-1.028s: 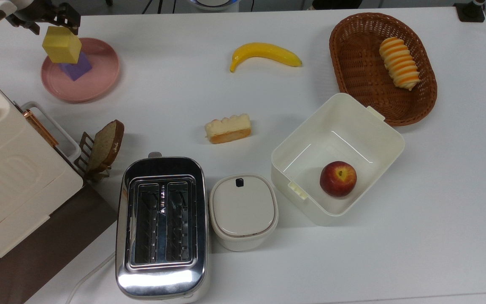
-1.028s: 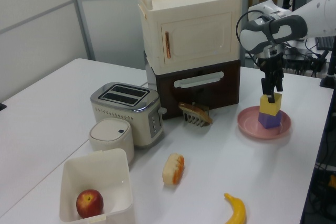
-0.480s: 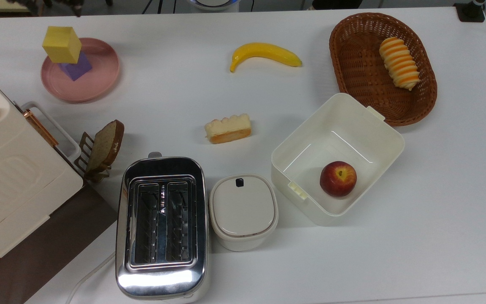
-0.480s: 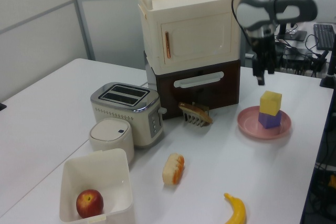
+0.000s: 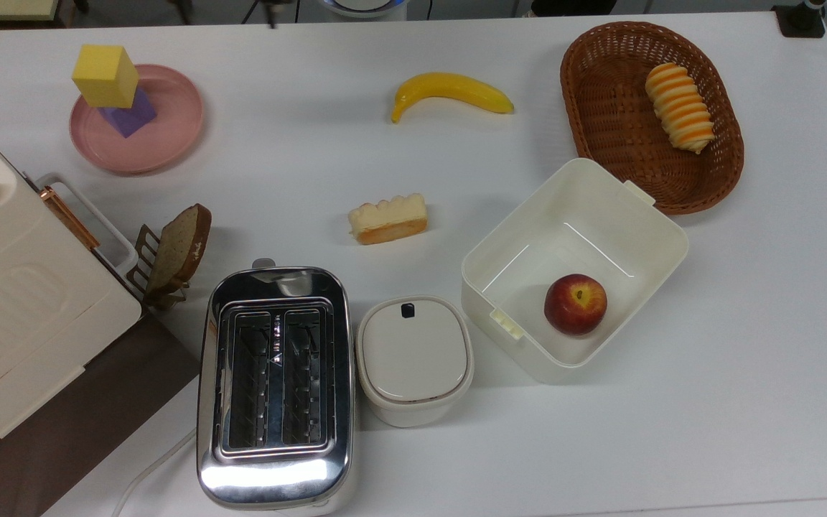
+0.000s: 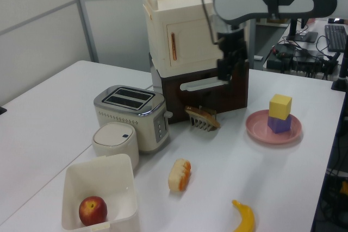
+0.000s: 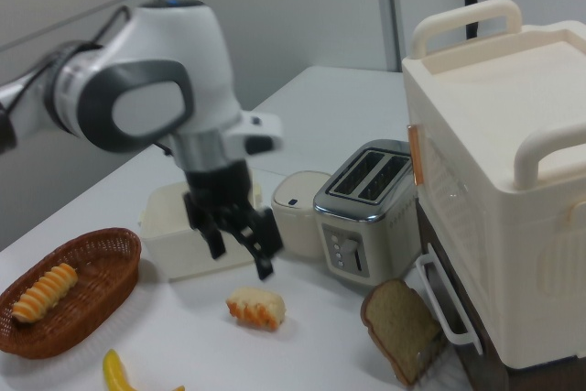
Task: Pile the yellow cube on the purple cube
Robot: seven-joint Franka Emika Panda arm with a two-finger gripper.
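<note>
The matte, sharp-edged yellow cube (image 5: pixel 105 75) rests on the smaller purple cube (image 5: pixel 128 115), both on the round pink plate (image 5: pixel 169 136). The gripper (image 7: pixel 238 244) hangs in the air with fingers spread, empty, well apart from the stack.

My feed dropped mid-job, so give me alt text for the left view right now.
The yellow cube sits stacked on the purple cube on the pink plate. The gripper hangs empty, fingers open, before the cream cabinet, away from the stack.

No readable text, label or brand on anything here
</note>
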